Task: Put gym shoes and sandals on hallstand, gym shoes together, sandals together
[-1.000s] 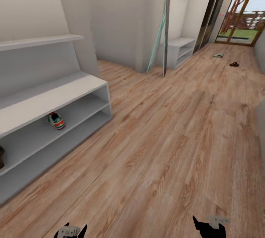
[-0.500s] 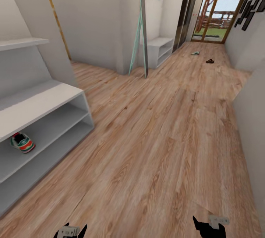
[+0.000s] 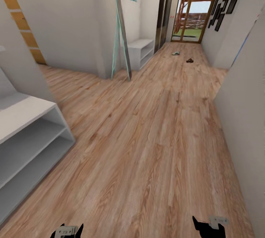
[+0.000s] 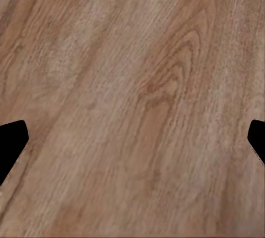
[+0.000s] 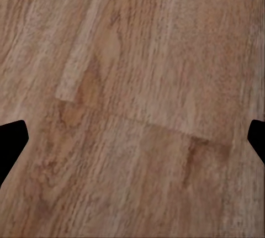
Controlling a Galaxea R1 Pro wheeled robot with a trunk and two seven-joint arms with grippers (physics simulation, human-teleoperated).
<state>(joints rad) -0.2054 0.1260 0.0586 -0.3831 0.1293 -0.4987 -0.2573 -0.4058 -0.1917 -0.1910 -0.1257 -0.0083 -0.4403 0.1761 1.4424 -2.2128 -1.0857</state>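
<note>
Left gripper (image 3: pixel 70 230) and right gripper (image 3: pixel 209 226) — black pointed fingers (image 4: pixel 11 144), each fitted with a pale grey bracket.

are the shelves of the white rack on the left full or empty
Empty, as far as visible: both low open shelves of the rack show bare grey-white boards in the head view. Its left part runs out of frame, so that part cannot be told.

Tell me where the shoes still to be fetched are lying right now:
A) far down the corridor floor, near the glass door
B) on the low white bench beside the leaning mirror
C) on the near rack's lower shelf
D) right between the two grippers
A: in the head view a gym shoe and a sandal lie apart on the corridor floor, far ahead near the glass door.
</note>
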